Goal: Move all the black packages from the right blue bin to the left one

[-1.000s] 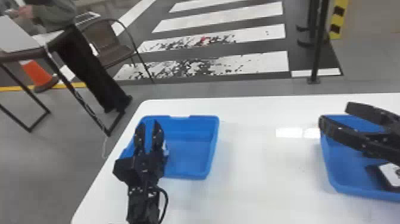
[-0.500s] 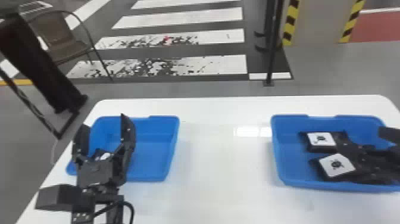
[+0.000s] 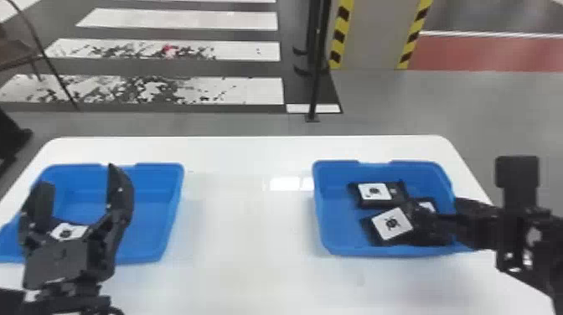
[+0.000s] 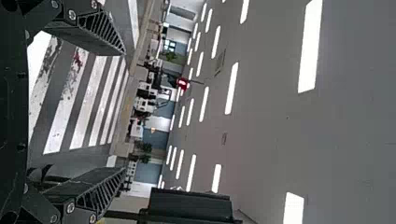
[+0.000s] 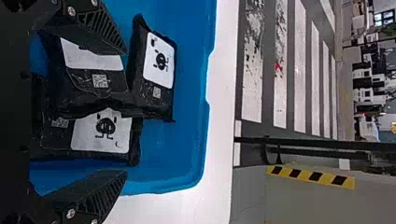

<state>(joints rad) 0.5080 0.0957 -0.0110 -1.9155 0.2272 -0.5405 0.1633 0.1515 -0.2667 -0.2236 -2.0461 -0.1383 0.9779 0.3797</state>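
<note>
Left bin (image 3: 167, 218) and right bin (image 3: 320, 218), smooth plastic with a soft sheen; table top (image 3: 251, 238), smooth and glossy, mirroring light; black packages (image 5: 152, 100), crinkled plastic film, slightly shiny, with flat, paper-like labels (image 5: 84, 135); floor stripes (image 3: 247, 50), patchy and rough-looking

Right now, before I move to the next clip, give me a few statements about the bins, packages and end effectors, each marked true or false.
1. The right end effector is at the right blue bin. True.
2. It is shut on a package. False: its two fingers stand well apart.
3. At least three black packages lie in the right blue bin. True.
4. The left end effector is open. True.
5. The two bins touch. False: a stretch of white table lies between the left blue bin and the right one.
</note>
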